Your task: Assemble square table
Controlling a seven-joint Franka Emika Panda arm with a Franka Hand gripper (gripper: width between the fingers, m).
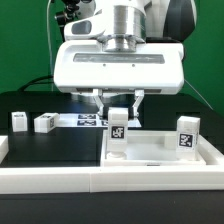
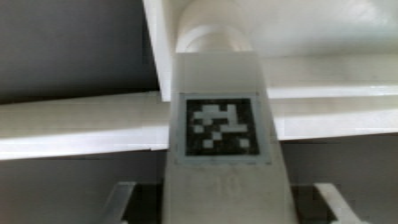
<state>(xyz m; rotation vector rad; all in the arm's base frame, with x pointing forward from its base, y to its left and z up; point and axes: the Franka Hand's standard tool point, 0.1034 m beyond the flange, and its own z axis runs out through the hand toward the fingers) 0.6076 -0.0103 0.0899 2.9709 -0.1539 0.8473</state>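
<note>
In the exterior view, a leg (image 1: 118, 130) is clamped upright by the gripper (image 1: 119, 108) at the square top's (image 1: 165, 158) corner on the exterior view's left. Fitting this leg is judged the step in hand, and a straight, upright seating is called for next. In the wrist view, the leg (image 2: 221, 120) is gripped between the fingers (image 2: 134, 200), its far end over the square top (image 2: 80, 125).
</note>
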